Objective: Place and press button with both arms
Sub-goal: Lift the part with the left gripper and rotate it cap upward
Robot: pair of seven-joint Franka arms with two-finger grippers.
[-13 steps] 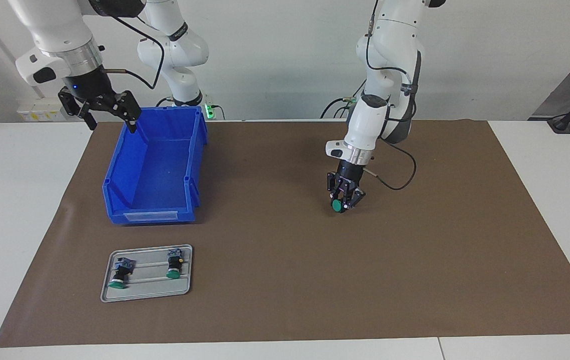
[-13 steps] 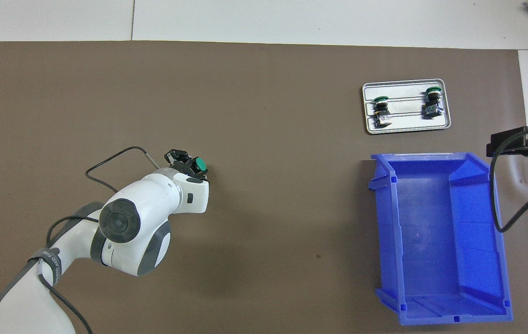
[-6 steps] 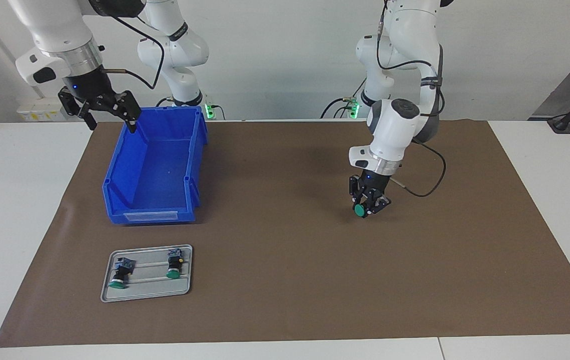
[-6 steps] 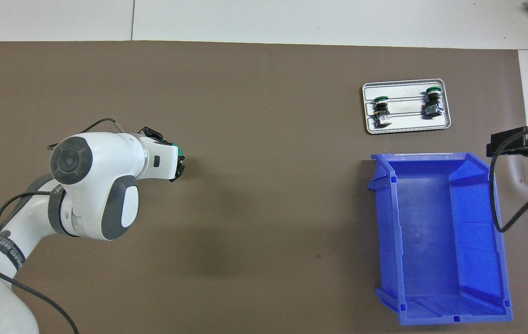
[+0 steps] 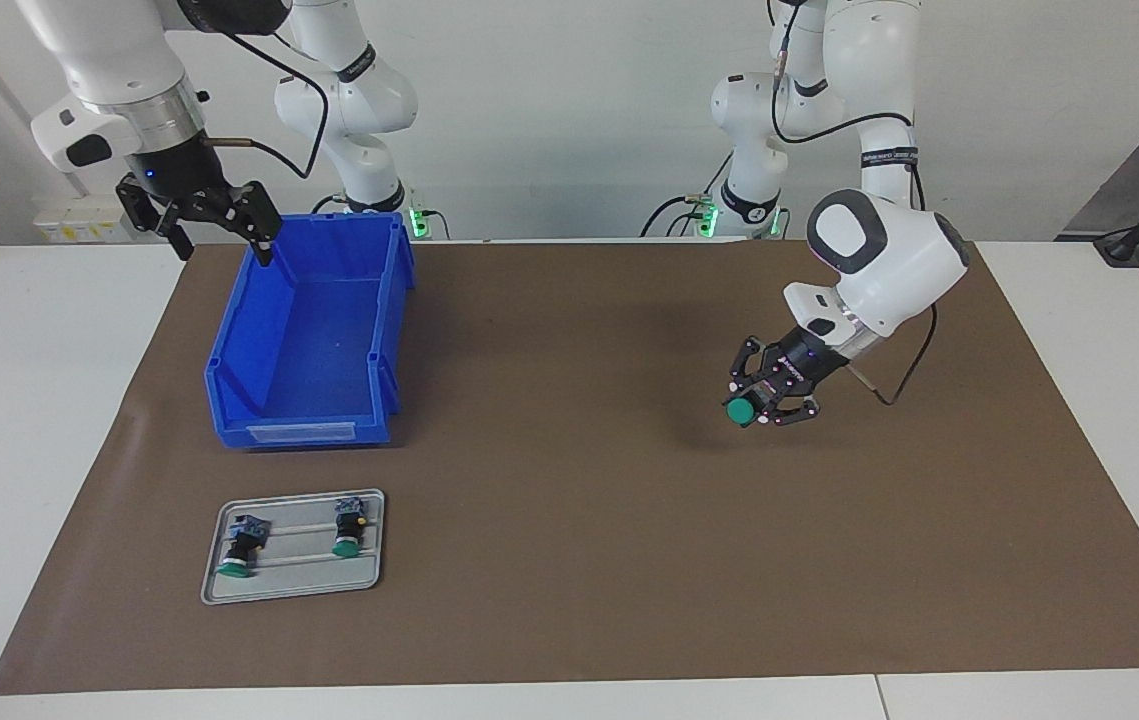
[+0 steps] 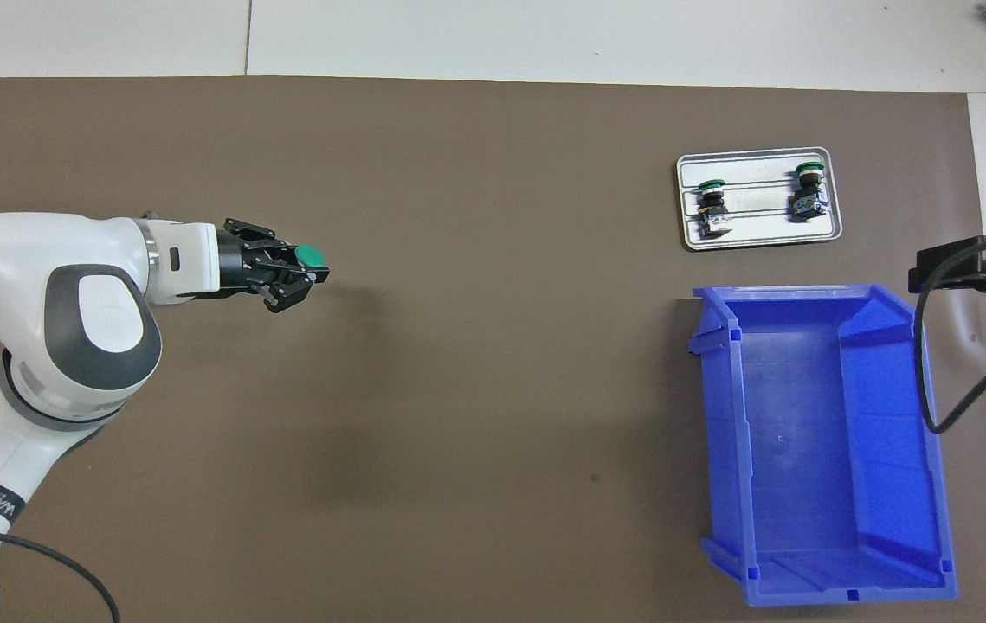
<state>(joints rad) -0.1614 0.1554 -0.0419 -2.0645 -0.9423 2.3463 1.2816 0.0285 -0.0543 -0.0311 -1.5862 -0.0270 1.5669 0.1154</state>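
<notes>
right hand point(image 5: 219, 222): released, empty, over the bin point(image 5: 309, 340) rim, waiting.
tray point(image 5: 294, 545): two spare buttons, lying flat.
left hand point(image 5: 767, 397): you're grasping the button point(image 5: 741, 412), up over the mat point(image 5: 569, 560).
axis: roughly level, cap aimed toward right arm's end.

The small push-button switch with a round flat green cap and black cylindrical body point(image 5: 741, 412) point(image 6: 309, 256) is clamped in the left arm's black two-finger gripper point(image 5: 764, 407) point(image 6: 298, 272), raised over the brown mat toward the left arm's end. It lies tilted sideways, its cap pointing out past the fingertips.
</notes>
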